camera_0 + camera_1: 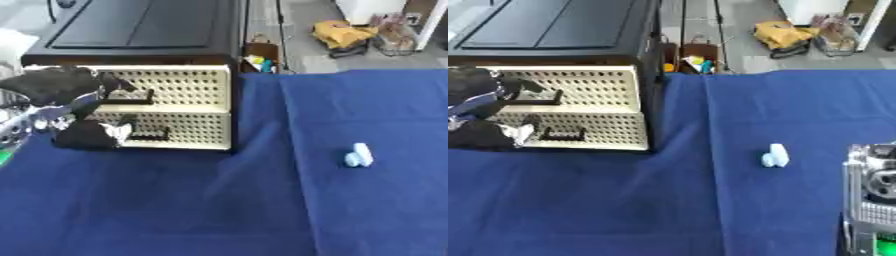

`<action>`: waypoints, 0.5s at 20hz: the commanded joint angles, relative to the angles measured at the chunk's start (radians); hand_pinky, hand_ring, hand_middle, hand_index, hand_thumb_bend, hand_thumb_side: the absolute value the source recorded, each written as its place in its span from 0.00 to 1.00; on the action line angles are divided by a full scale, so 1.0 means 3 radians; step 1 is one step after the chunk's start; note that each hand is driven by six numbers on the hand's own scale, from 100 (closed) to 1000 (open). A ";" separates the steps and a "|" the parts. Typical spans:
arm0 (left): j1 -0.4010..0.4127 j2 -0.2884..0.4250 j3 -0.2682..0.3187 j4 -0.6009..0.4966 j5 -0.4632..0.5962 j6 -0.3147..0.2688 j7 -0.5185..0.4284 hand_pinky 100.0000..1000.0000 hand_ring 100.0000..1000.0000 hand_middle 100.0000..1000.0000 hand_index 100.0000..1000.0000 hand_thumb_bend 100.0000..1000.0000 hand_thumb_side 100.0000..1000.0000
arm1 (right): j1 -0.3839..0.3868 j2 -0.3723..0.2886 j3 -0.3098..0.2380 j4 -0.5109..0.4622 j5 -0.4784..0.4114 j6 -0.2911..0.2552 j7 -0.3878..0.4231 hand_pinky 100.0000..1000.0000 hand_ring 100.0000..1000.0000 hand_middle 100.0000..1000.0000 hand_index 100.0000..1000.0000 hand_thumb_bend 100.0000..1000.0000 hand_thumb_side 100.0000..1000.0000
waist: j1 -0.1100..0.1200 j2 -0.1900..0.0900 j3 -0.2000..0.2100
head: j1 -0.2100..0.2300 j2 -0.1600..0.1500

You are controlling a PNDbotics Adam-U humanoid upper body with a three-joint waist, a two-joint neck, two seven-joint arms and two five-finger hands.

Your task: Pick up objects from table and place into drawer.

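Observation:
A small pale blue object (358,155) lies on the blue cloth, right of centre. The black drawer unit (149,30) stands at the back left, with two cream perforated drawer fronts, upper (188,85) and lower (192,130), each with a black handle. Both fronts look flush with the unit. My left hand (59,84) is black and blurred; it sits in front of the upper drawer, over the left end of its handle (133,101). Only a silver part of my right arm (872,195) shows, at the lower right edge of the right eye view, well apart from the blue object.
The blue cloth (219,210) covers the table in front of the unit. Beyond the table's far edge are an open box (261,59) and yellow clutter (343,33) on the floor. A dark shape (86,136) lies before the lower drawer's left end.

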 commanded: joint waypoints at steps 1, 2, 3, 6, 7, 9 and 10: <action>-0.0061 0.0097 -0.0004 0.0050 -0.0028 0.0170 -0.0148 0.00 0.00 0.09 0.94 0.00 0.70 | -0.0060 -0.0046 0.0008 -0.0052 -0.0047 -0.0028 -0.0013 0.65 0.70 0.53 0.68 0.00 1.00 | 0.0005 -0.0052 -0.0008 | 0.0018 -0.0049; -0.0067 0.0092 -0.0014 0.0081 -0.0037 0.0175 -0.0149 0.00 0.00 0.09 0.94 0.00 0.70 | -0.0062 -0.0046 0.0008 -0.0052 -0.0048 -0.0028 -0.0013 0.65 0.70 0.53 0.68 0.00 1.00 | 0.0005 -0.0050 -0.0011 | 0.0020 -0.0052; -0.0074 0.0087 -0.0022 0.0110 -0.0045 0.0178 -0.0149 0.00 0.00 0.09 0.94 0.00 0.70 | -0.0063 -0.0046 0.0008 -0.0052 -0.0050 -0.0028 -0.0013 0.65 0.70 0.53 0.68 0.00 1.00 | 0.0005 -0.0047 -0.0014 | 0.0022 -0.0055; -0.0096 0.0067 -0.0047 0.0188 -0.0051 0.0179 -0.0150 0.00 0.00 0.08 0.93 0.00 0.71 | -0.0064 -0.0047 0.0008 -0.0052 -0.0057 -0.0028 -0.0012 0.65 0.70 0.53 0.68 0.00 1.00 | 0.0005 -0.0040 -0.0022 | 0.0030 -0.0062; -0.0102 0.0060 -0.0055 0.0216 -0.0049 0.0180 -0.0150 0.00 0.00 0.08 0.93 0.00 0.71 | -0.0064 -0.0048 0.0009 -0.0052 -0.0060 -0.0028 -0.0011 0.66 0.70 0.53 0.68 0.00 1.00 | 0.0005 -0.0037 -0.0024 | 0.0034 -0.0063; -0.0114 0.0053 -0.0073 0.0273 -0.0049 0.0180 -0.0150 0.00 0.00 0.09 0.93 0.00 0.71 | -0.0066 -0.0050 0.0007 -0.0052 -0.0064 -0.0027 -0.0009 0.66 0.70 0.53 0.68 0.00 1.00 | 0.0004 -0.0033 -0.0029 | 0.0040 -0.0068; -0.0119 0.0050 -0.0081 0.0302 -0.0048 0.0179 -0.0150 0.00 0.00 0.09 0.92 0.00 0.71 | -0.0067 -0.0051 0.0007 -0.0052 -0.0066 -0.0026 -0.0008 0.66 0.70 0.53 0.68 0.00 1.00 | 0.0004 -0.0032 -0.0031 | 0.0042 -0.0071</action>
